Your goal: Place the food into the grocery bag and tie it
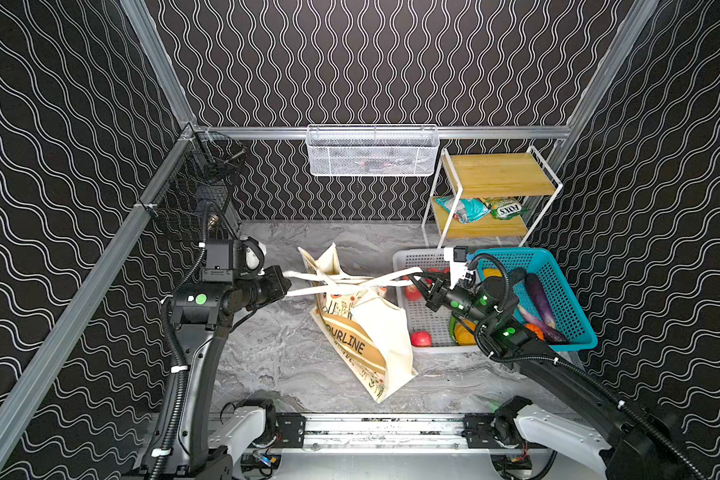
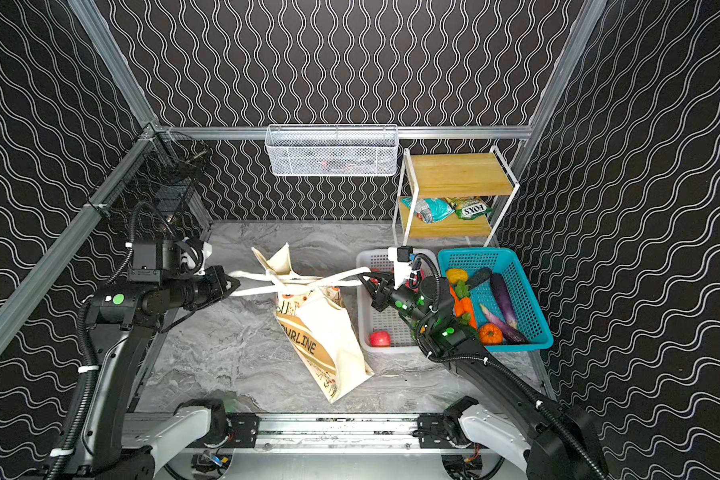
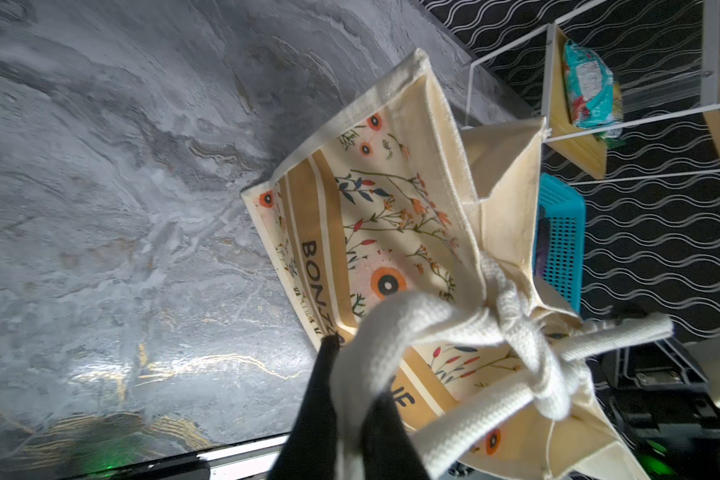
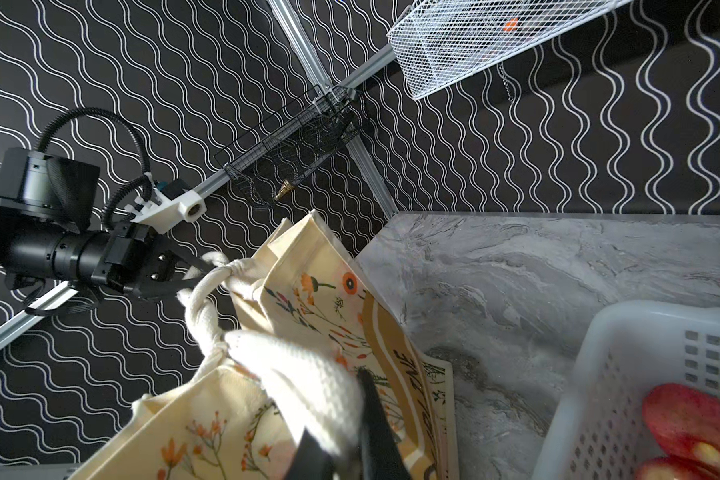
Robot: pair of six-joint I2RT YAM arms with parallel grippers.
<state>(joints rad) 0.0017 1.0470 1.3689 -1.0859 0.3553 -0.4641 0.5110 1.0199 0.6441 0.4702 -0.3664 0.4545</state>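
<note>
In both top views the bag [image 1: 366, 332] sits leaning on the grey table [image 1: 267, 353] between the two arms, its mouth toward the back wall. The left gripper [image 1: 287, 283] is clamped on one cream handle [image 1: 304, 274]; the right gripper [image 1: 417, 282] is clamped on the other handle [image 1: 400, 274]. The two run taut to opposite sides and cross above the bag's mouth. Just right of the bag stands a white basket [image 1: 404, 255] with an apple [image 1: 420, 338] in its near corner; a teal basket [image 1: 574, 307] beside it holds an aubergine [image 2: 504, 299], carrots [image 2: 463, 307] and other vegetables; behind them a shelf rack [image 1: 495, 174] carries two packets [image 1: 466, 208] on its lower board.

In the left wrist view the left gripper [image 3: 354, 382] has its black fingers [image 3: 316, 399] pinched on a loop of thick handle [image 3: 391, 328]. The handles are wound into a knot [image 3: 516, 332] over the mouth of the bag [image 3: 371, 199], whose flower print and tan stripes face the camera. The teal basket [image 3: 562, 249] shows past it.

In the right wrist view the right gripper [image 4: 341, 436] grips its handle [image 4: 308, 374] tight between dark fingers [image 4: 375, 415]; across the bag [image 4: 316, 299] the left gripper [image 4: 184, 272] holds the twisted strap. The white basket [image 4: 599, 374] stands near, with red apples [image 4: 691, 415] inside. Whether any food lies in the bag cannot be told.
</note>
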